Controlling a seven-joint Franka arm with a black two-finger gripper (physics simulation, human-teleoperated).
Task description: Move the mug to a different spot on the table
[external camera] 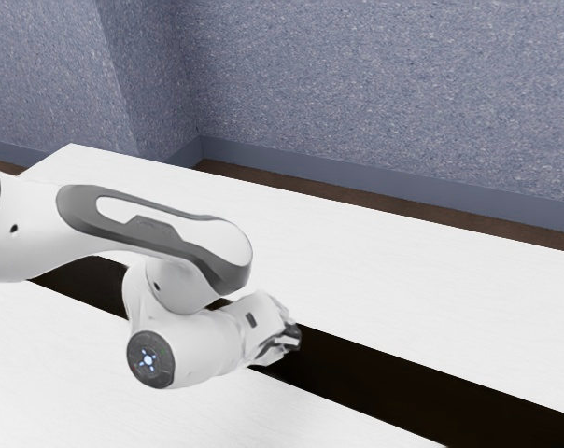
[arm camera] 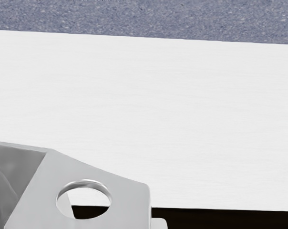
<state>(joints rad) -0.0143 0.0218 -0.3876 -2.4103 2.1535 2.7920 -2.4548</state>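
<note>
You have a speckled blue-grey wall across the upper frame, a dark floor strip below it, and a white table beneath.

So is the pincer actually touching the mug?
Cannot tell. The wrist view shows no mug, only part of the pincer close under the camera; the exterior view shows the pincer low by the white table; neither plainly shows contact or space.

One white jointed robot arm, one pale grey flat-sided gripper part, two white table tops.
The arm ends in one gripper. The gripper part has one round hole through its flat side. One dark gap runs between the far table top and the near table top. Two blue-grey speckled walls meet at one corner.
</note>
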